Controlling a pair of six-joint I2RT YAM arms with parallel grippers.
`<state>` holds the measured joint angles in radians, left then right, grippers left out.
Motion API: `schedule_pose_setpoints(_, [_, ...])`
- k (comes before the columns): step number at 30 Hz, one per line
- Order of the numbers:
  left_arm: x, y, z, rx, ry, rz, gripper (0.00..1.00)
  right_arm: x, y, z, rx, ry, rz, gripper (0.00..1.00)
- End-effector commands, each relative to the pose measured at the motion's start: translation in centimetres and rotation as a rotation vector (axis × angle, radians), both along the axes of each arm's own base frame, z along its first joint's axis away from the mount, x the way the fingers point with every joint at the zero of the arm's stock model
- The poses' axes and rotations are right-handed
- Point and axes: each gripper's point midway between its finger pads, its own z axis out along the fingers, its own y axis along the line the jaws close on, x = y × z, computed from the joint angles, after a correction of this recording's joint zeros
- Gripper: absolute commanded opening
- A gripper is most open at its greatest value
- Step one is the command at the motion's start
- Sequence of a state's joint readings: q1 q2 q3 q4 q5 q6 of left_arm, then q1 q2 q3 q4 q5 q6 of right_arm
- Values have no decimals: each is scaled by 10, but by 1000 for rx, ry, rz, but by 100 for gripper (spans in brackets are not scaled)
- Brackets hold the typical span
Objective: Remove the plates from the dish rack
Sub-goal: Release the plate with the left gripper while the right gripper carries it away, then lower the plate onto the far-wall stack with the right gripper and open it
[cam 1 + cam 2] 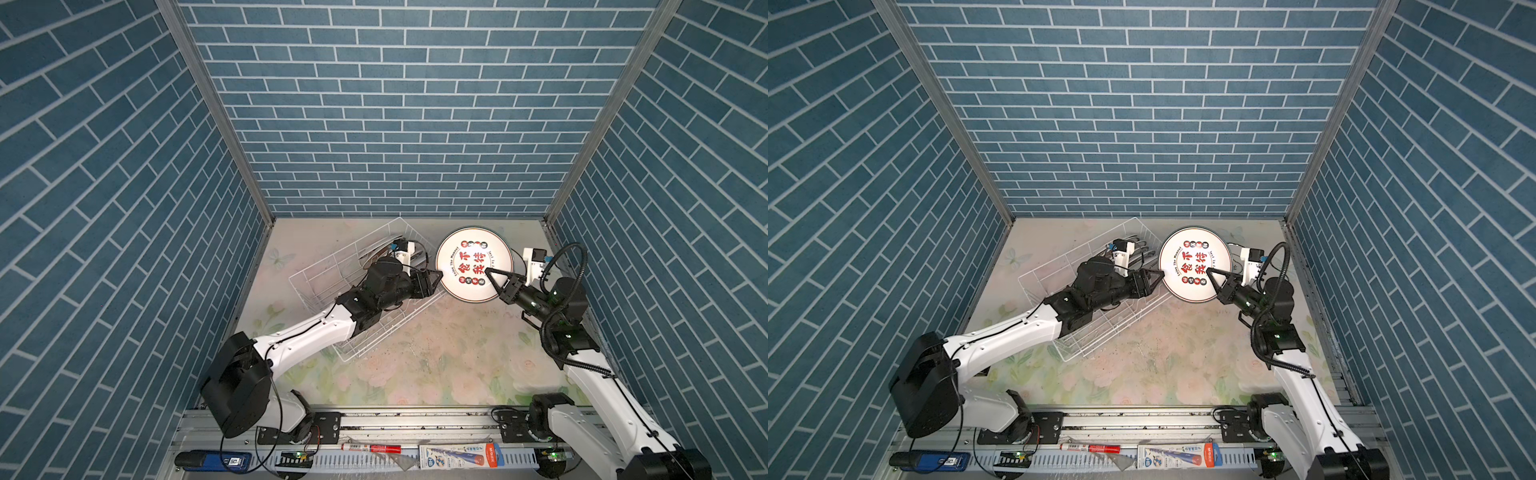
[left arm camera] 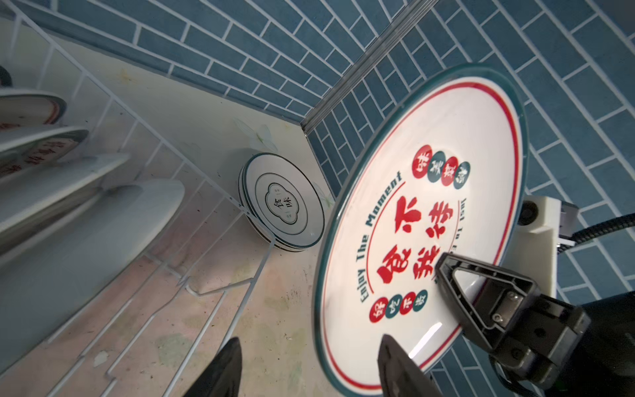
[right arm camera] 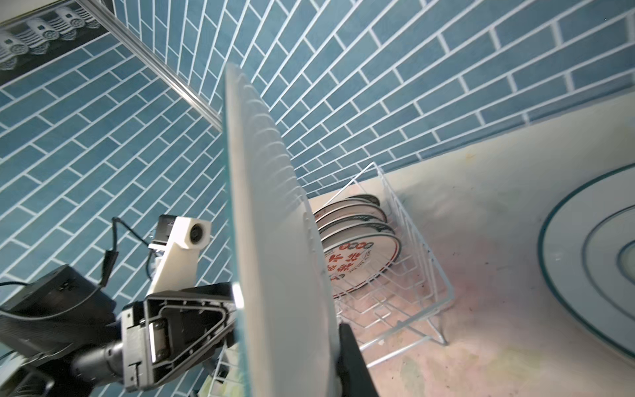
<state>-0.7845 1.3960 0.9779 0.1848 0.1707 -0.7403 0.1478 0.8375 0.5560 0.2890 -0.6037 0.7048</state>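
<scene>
Faces a green-rimmed lettered plate [image 2: 429,165].
Shows right hand [image 2: 446,271] pinching it, stacked plates [image 2: 285,206] on the surface [image 2: 275,326] beside the dish rack [image 2: 240,203].

The dish rack [image 1: 320,274] sits on the table [image 1: 415,365] left of centre, with plates [image 3: 357,247] standing in its far end. Right of it, the lifted plate [image 1: 465,257] is raised in the right tool [image 1: 490,272] — beneath it a stack of plates [image 2: 281,202] lies on the table beside the rack, near the back corner.

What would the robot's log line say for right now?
left gripper: open beside held plate | right gripper: shut on held plate | dish rack: several plates standing inside | stacked plates: flat, outside rack
</scene>
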Motion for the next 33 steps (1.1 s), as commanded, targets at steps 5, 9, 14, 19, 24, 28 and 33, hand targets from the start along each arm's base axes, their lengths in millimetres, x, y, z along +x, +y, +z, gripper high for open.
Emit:
schedule_pose_setpoints(5, [4, 61, 6, 288, -117, 154, 74, 6, -60, 21, -198, -4, -359, 0])
schedule_pose_setpoints(9, [4, 89, 11, 369, -154, 245, 80, 8, -103, 13, -246, 87, -599, 0])
schedule_pose_setpoints(14, [8, 118, 7, 478, -155, 357, 91, 17, -143, -5, -322, 199, -822, 0])
schedule_pose_setpoints(19, [15, 125, -6, 608, -145, 377, 99, 37, -163, -24, -323, 278, -923, 0])
schedule_pose_setpoints(24, [23, 121, -23, 706, -121, 352, 99, 61, -169, -46, -281, 384, -915, 0])
schedule_pose_setpoints(28, [27, 128, -28, 743, -141, 389, 99, 77, -169, -61, -232, 428, -888, 0])
schedule_pose_setpoints(33, [27, 140, -26, 770, -172, 434, 99, 99, -169, -81, -180, 489, -848, 0])
